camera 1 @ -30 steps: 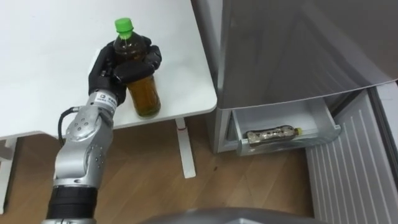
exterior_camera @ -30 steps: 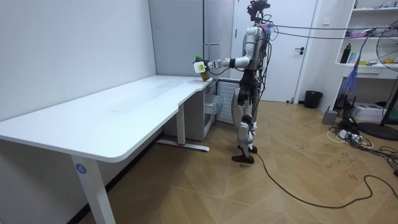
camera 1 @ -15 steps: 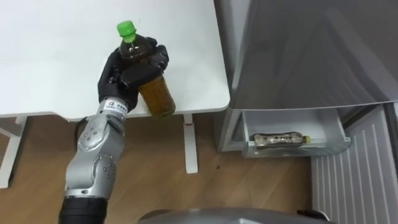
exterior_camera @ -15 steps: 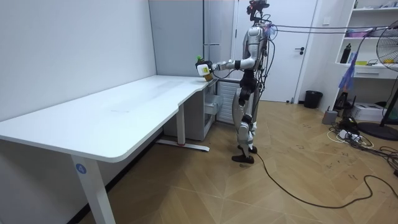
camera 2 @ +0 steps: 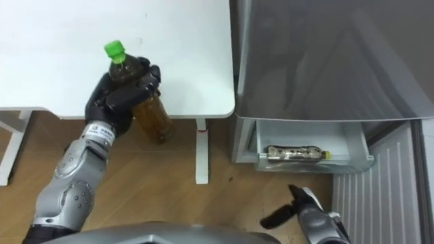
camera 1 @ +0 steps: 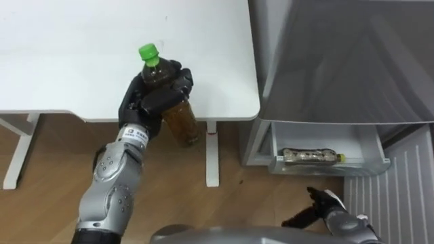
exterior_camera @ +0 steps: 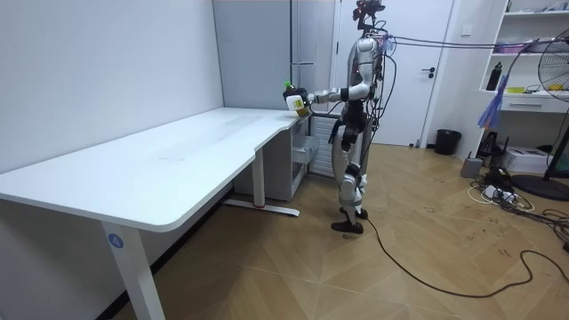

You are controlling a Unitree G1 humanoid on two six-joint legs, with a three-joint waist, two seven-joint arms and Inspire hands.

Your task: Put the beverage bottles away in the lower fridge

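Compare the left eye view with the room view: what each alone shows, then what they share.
Left eye view: a second bottle lying in the open fridge drawer, and the open right hand low beside it. Room view: the robot standing whole by the desk and the fridge, with a door, a fan and a bin behind. Shared: the left hand shut on the green-capped tea bottle at the desk's corner.

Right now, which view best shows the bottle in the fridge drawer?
Left eye view: the bottle lies full length in the open drawer. Right eye view matches; in the room view it's too small.
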